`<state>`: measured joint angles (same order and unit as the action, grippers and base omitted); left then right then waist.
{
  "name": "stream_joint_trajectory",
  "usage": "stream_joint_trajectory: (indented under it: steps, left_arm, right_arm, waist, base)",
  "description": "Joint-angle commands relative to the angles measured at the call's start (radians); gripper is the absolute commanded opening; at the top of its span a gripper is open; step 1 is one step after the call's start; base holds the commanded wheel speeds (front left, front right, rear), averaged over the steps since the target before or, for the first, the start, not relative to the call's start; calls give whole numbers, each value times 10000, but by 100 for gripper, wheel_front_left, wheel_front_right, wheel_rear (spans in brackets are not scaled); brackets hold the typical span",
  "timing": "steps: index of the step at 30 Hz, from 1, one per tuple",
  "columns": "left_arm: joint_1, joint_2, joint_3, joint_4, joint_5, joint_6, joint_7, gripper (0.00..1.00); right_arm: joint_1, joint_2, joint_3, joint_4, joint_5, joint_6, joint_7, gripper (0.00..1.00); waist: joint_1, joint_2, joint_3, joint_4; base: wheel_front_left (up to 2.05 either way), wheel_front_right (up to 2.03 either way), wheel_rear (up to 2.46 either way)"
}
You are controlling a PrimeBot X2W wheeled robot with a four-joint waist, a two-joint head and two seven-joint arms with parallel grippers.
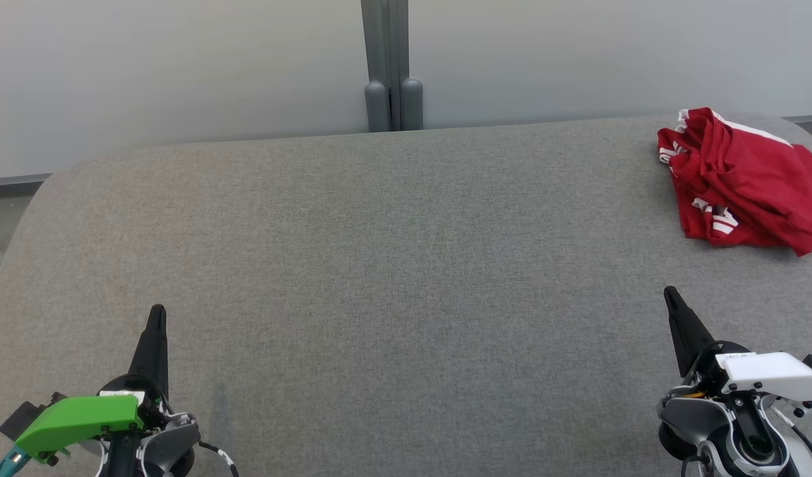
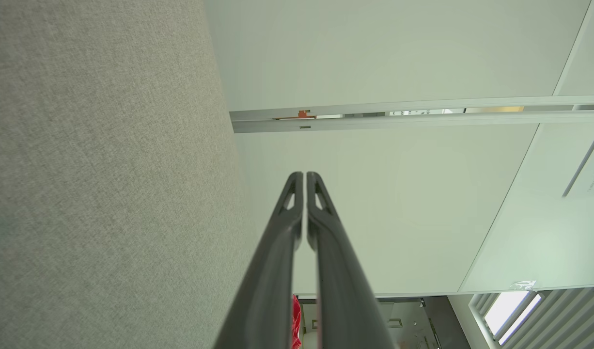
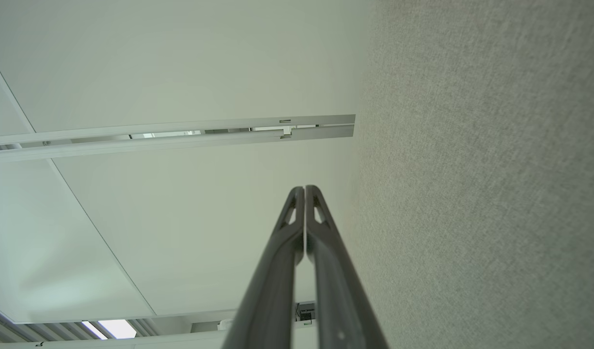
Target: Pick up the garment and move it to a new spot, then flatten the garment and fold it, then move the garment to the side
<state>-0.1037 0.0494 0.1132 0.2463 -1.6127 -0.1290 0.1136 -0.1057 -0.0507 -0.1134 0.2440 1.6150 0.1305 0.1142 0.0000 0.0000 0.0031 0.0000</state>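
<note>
Garment: the red garment [image 1: 744, 182] lies bunched at the far right of the grey table [image 1: 406, 265], at about 1 o'clock from your right gripper [image 1: 672, 298] and well apart from it.
Long axis: runs roughly 10 to 4 o'clock.
Nearer arm: your right; from the left gripper [image 1: 157, 315] the garment is towards 3 o'clock, much farther.
Jaws: both pressed closed, holding nothing.

A grey fabric-covered desk [image 1: 379, 265] with rounded far corners spans the head view. Behind its far edge stands a pale wall [image 1: 181, 79], split near the middle by a grey upright post [image 1: 393, 66] with two rounded stubs at its foot. In the left wrist view a pale rail [image 2: 423, 116] crosses the wall panels, bearing a small orange mark [image 2: 303, 114].
</note>
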Motion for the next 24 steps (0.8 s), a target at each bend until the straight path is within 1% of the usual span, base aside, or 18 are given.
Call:
stream_joint_trajectory:
  steps: [1, 24]
  left_arm:
    - [-106, 14, 25, -24, -7, -38, 44, 0]
    - [-106, 14, 25, -23, -7, -38, 43, 0]
  right_arm:
    - [-60, -1, -26, 19, -38, 4, 29, 0]
    - [-60, 2, -29, 19, -42, 4, 32, 0]
  waist:
    - [0, 0, 0, 0]
    - [0, 0, 0, 0]
  base:
    - [0, 0, 0]
    - [0, 0, 0]
